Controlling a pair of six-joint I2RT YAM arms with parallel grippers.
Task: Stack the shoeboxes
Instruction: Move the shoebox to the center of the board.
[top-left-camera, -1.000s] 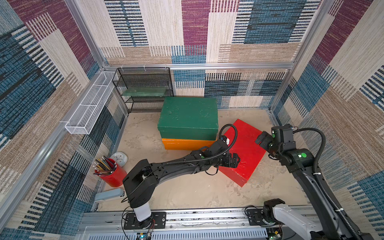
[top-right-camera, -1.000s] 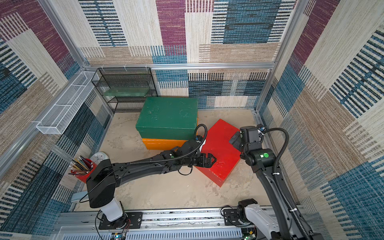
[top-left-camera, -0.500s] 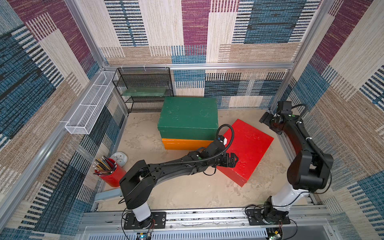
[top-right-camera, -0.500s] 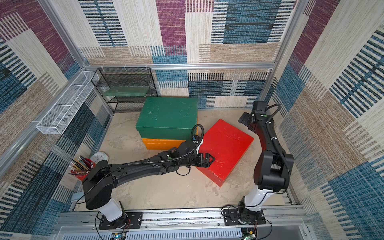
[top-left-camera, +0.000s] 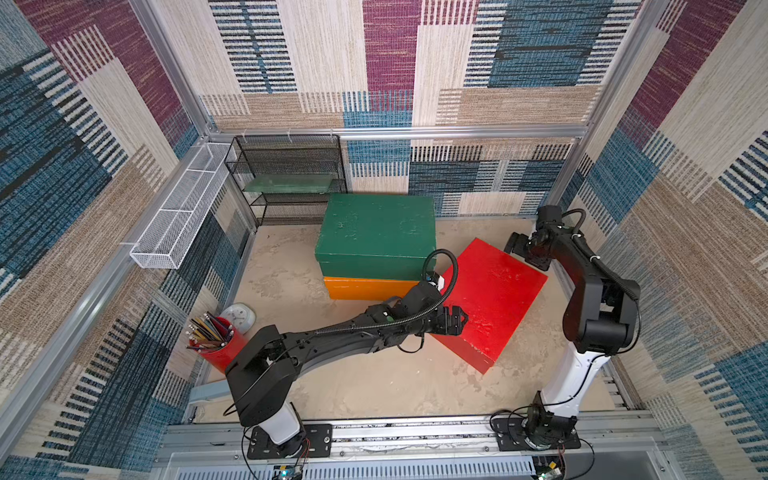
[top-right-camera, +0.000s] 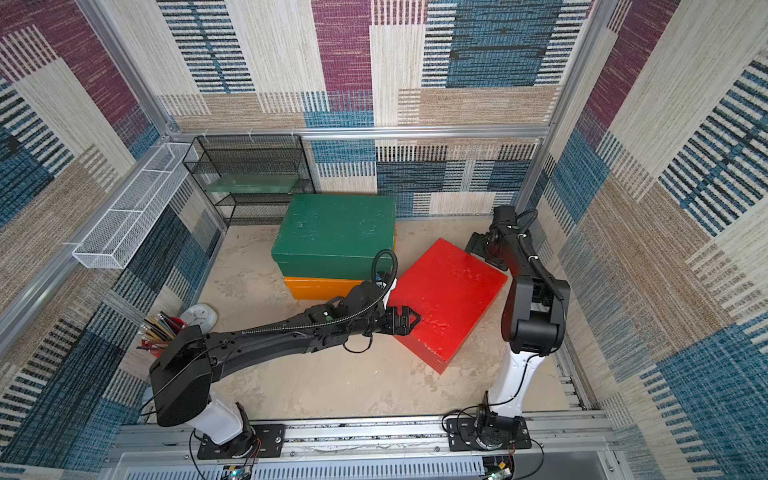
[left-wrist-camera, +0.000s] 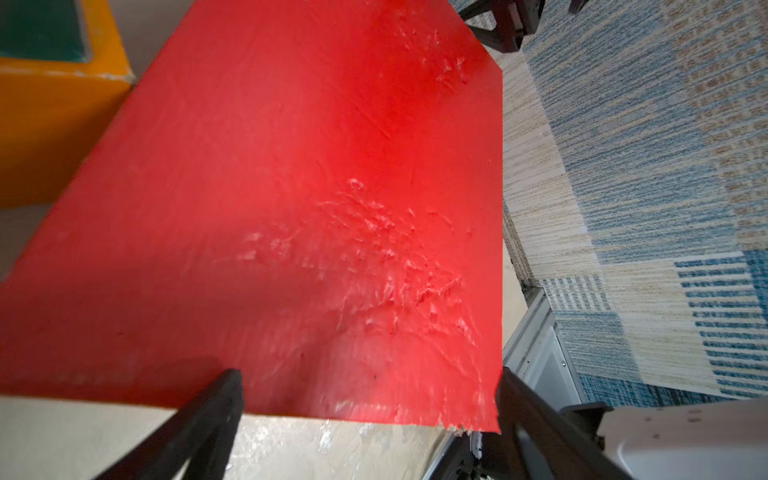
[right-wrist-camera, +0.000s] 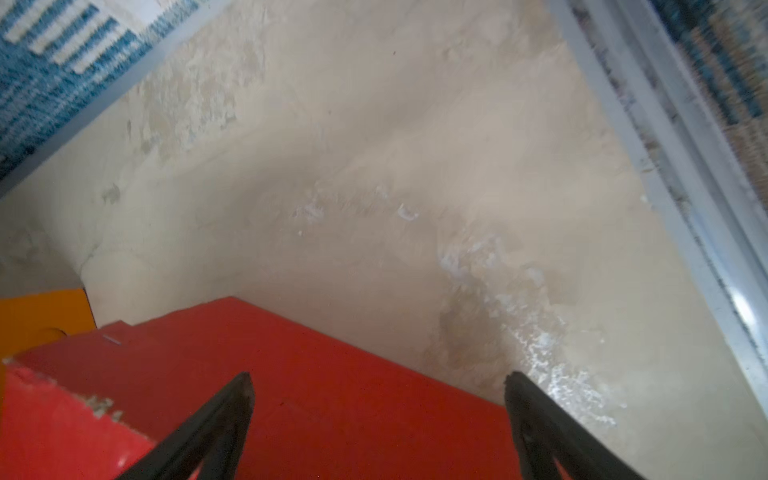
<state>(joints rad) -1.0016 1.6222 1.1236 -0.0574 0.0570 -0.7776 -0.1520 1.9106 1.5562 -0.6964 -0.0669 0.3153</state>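
I see the red shoebox (top-left-camera: 490, 299) askew on the worktop (top-left-camera: 374, 382), just beside the green shoebox (top-left-camera: 376, 232) stacked on the orange shoebox (top-left-camera: 365, 289). Left pincer (top-left-camera: 455, 322) at its near edge, right pincer (top-left-camera: 524, 254) at its far corner — both wide, empty. Uneven pressure could swing it into those two. The right pincer is now farther back along it than a second ago.

A black mesh rack (top-left-camera: 291, 156) is set in the far left corner of the counter (top-left-camera: 374, 386), with a flat green board (top-left-camera: 289, 183) laid on a shelf. A white wire basket (top-left-camera: 178, 212) is hung along the left wall. A red cup (top-left-camera: 224, 353) filled with pencils (top-left-camera: 205, 330) is stood front left, a white round object (top-left-camera: 240, 316) just beside it.
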